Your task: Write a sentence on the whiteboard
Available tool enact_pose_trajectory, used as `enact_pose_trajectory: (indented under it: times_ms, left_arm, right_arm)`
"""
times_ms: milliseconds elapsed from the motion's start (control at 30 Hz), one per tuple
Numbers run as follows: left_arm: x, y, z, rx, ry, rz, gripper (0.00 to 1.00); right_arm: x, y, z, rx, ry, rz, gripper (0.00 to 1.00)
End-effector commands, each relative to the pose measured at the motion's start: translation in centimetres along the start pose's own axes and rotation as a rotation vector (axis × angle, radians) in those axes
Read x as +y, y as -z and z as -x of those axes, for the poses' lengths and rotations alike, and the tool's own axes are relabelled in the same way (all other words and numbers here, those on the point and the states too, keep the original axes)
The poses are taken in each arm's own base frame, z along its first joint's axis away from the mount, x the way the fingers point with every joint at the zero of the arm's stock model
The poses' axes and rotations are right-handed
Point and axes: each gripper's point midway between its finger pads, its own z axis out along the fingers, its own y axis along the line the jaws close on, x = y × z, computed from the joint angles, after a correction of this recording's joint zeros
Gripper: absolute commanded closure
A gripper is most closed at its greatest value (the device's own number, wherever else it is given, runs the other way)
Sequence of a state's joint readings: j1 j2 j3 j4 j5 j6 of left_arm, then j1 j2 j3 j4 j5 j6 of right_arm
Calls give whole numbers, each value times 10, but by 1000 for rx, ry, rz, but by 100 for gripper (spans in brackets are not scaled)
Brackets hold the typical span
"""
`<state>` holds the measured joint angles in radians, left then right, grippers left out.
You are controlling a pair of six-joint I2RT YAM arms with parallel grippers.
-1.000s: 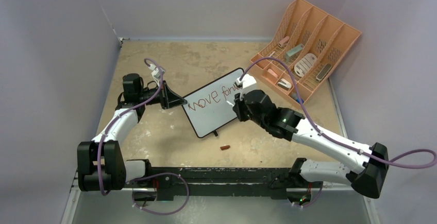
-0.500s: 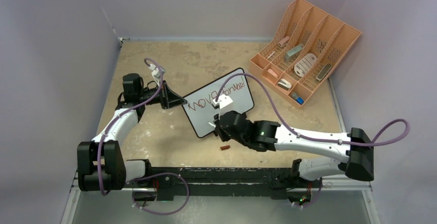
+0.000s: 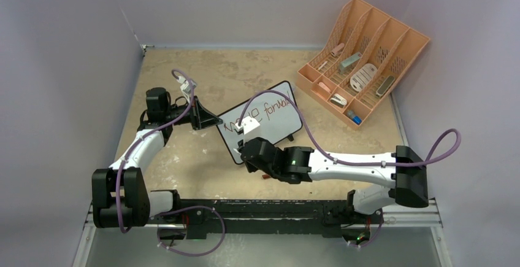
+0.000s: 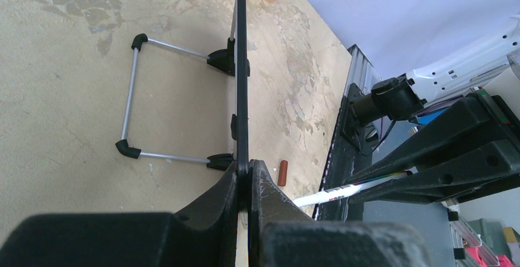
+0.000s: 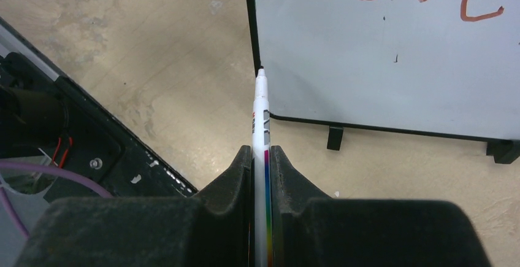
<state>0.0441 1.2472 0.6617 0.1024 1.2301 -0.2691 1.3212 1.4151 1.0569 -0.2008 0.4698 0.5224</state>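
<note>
Two tight grips: left pincer (image 4: pixel 248 170) outstretched on whiteboard (image 5: pixel 380 52) edge, right pincer (image 5: pixel 260 151) low around marker (image 5: pixel 260 107).

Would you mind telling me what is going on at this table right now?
The left gripper is shut on the edge of the small white board with a thin black frame, steadying it on the table. The right gripper is shut on a white marker pen, its tip at the board's frame near a lower corner, away from the red handwriting that begins "move". A small reddish-brown cap lies on the table near the board.
</note>
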Motion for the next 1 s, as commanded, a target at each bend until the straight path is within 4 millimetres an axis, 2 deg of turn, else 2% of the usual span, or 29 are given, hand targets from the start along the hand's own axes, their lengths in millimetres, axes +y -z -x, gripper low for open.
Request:
enact_pose_trajectory:
  times_ms: [0,967]
  left_arm:
    - [4,-1,10,-13,-52,21,100]
    - [2,-1,10,-13,-54,16,100]
  right_arm:
    - [9,-1,27,-78,-35,-8,100]
    - [5,-23,21,-61,-15,-84,100]
